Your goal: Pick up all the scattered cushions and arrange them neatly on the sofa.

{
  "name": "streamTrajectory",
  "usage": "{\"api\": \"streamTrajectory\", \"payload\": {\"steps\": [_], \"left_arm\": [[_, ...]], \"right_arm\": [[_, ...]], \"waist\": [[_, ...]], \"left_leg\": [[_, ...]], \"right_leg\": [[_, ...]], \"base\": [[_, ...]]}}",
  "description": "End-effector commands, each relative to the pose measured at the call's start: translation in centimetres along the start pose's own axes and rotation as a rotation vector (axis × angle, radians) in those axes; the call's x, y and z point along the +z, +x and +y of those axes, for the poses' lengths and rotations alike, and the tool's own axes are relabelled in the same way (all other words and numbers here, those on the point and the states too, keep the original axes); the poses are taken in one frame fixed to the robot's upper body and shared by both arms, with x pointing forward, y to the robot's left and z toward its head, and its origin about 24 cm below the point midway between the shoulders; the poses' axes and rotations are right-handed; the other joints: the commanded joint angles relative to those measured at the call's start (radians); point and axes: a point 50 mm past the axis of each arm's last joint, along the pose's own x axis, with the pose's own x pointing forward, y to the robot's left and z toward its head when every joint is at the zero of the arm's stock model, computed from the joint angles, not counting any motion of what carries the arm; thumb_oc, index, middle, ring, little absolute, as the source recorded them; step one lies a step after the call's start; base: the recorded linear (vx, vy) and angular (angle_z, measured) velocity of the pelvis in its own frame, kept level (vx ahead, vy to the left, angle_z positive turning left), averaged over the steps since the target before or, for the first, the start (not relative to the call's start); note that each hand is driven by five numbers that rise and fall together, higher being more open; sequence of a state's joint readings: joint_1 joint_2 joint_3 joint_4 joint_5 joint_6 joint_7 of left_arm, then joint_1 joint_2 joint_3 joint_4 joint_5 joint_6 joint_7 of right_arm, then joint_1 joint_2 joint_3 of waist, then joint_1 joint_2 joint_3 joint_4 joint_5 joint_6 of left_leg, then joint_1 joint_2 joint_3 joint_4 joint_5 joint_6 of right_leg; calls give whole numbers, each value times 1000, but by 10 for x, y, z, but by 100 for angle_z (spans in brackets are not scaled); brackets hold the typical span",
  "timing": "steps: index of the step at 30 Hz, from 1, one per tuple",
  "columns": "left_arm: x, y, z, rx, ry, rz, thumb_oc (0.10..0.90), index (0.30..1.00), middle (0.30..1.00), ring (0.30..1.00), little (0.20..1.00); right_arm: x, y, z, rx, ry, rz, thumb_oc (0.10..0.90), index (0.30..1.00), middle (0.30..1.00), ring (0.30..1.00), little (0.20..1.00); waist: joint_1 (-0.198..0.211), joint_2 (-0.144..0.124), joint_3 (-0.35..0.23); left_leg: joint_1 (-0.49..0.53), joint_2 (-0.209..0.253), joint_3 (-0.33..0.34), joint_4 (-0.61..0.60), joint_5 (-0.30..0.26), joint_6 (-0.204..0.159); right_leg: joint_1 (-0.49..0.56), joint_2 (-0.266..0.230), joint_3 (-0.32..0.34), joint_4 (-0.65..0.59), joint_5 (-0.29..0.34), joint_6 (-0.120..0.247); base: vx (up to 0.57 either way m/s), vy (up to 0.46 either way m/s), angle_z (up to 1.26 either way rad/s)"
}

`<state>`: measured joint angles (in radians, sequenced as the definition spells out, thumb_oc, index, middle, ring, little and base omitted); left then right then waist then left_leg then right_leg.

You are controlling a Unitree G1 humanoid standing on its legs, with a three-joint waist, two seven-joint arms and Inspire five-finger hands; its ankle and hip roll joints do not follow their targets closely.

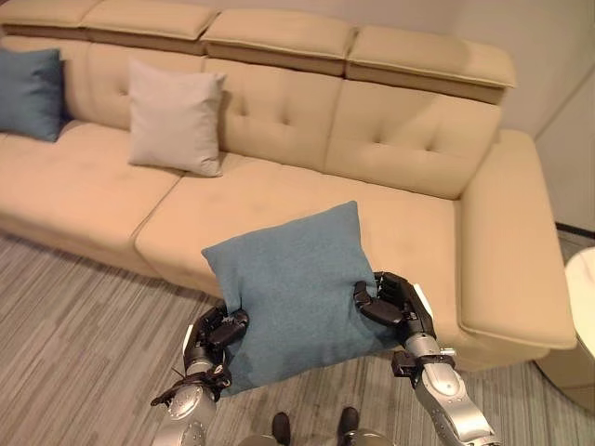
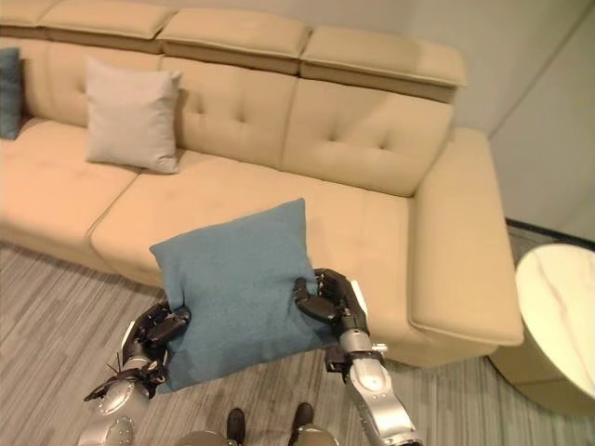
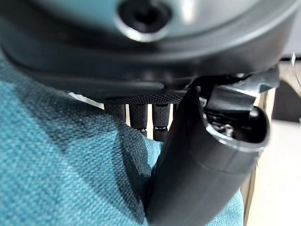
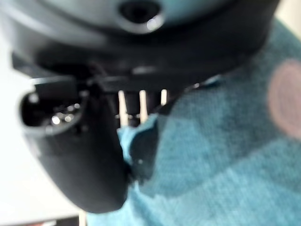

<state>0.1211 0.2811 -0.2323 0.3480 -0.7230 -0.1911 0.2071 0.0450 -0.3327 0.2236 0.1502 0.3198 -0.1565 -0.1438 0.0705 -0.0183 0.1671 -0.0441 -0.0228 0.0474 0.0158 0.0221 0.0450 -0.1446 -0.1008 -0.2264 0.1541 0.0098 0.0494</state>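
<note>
While a teal cushion [image 1: 296,293] is being held up between both hands in front of the sofa, it is being kept clear of the floor and just before the front edge of the seat. The left hand [image 1: 221,333] is being clamped on the cushion's lower left edge, with its fingers [image 3: 141,117] curled behind the fabric and its thumb [image 3: 202,165] being pressed against the near face, so the cloth is being pinched between them. The right hand [image 1: 390,302] is being closed on the cushion's right edge in the same way: its thumb [image 4: 80,155] is being pushed into the teal fabric, and its fingers [image 4: 141,106] are being wrapped round the far side. The cushion is being carried tilted, with one corner pointing up towards the backrest.

The beige sofa [image 1: 307,200] is being shown behind it, with tufted back panels and raised headrests. A light grey cushion [image 1: 175,118] is being propped upright against the backrest on the left part of the seat. Another teal cushion [image 1: 30,93] is being leaned against the backrest at the sofa's far left end, well apart from the held one. A round white table [image 2: 558,321] is being seen beside the sofa's right armrest, standing on the striped grey floor [image 1: 84,344].
</note>
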Motion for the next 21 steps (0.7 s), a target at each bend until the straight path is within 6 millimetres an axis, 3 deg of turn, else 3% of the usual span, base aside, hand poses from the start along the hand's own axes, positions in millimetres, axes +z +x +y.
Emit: {"api": "streamTrajectory", "payload": {"steps": [1,4,5,7,10,12,14,17,20,21], "left_arm": [[56,5,-70,-350,-6,-298,400,300,300,300,300],[52,2,-70,-365,-18,-292,400,300,300,300,300],[50,1,-70,-372,-18,-286,400,300,300,300,300],[47,-1,-68,-369,-30,-276,400,300,300,300,300],[43,-2,-66,-359,-54,-253,400,300,300,300,300],[43,-3,-64,-357,-23,-249,400,300,300,300,300],[44,-3,-64,-363,-28,-252,400,300,300,300,300],[44,-5,-62,-373,-4,-247,400,300,300,300,300],[52,-4,-60,-381,39,-278,400,300,300,300,300],[55,-3,-57,-373,51,-288,400,300,300,300,300]], "right_arm": [[85,16,22,88,144,-452,400,300,300,300,300],[79,14,15,80,127,-429,400,300,300,300,300],[78,12,11,76,118,-423,400,300,300,300,300],[77,11,9,82,109,-417,400,300,300,300,300],[73,10,7,88,110,-396,400,300,300,300,300],[68,9,6,76,115,-374,400,300,300,300,300],[67,9,5,71,118,-366,400,300,300,300,300],[65,8,7,71,120,-361,400,300,300,300,300],[68,11,16,106,134,-375,400,300,300,300,300],[70,12,21,125,143,-381,400,300,300,300,300]], "waist": [[-36,-25,-70],[-53,-46,-84],[-61,-53,-86],[-64,-58,-83],[-55,-66,-72],[-38,-74,-75],[-36,-80,-74],[-35,-71,-86],[-30,-62,-80],[-37,-53,-74]], "left_leg": [[17,-1,-9,-31,-53,-50],[18,-28,-32,26,-99,-77],[-5,-20,-8,112,-126,-103],[-43,5,31,222,-154,-122],[-112,51,71,306,-140,-128],[-158,92,89,206,-86,-115],[-183,98,95,231,-75,-118],[-123,85,99,164,-91,-104],[-61,60,111,107,-100,-66],[-33,58,115,96,-111,-45]], "right_leg": [[-29,35,3,47,-48,66],[55,33,-16,-69,-25,50],[95,28,-27,-109,-22,44],[123,25,-33,-130,-26,37],[148,13,-42,-139,-37,32],[166,22,-39,-152,-51,36],[169,20,-35,-147,-60,30],[172,19,-26,-119,-65,44],[101,-25,-1,62,-44,87],[54,-34,12,173,-14,106]], "base": [[128,-59,79],[197,-122,89],[145,-81,47],[112,-36,35],[81,30,17],[188,82,3],[147,93,13],[178,176,-17],[179,291,-38],[166,257,-47]]}}
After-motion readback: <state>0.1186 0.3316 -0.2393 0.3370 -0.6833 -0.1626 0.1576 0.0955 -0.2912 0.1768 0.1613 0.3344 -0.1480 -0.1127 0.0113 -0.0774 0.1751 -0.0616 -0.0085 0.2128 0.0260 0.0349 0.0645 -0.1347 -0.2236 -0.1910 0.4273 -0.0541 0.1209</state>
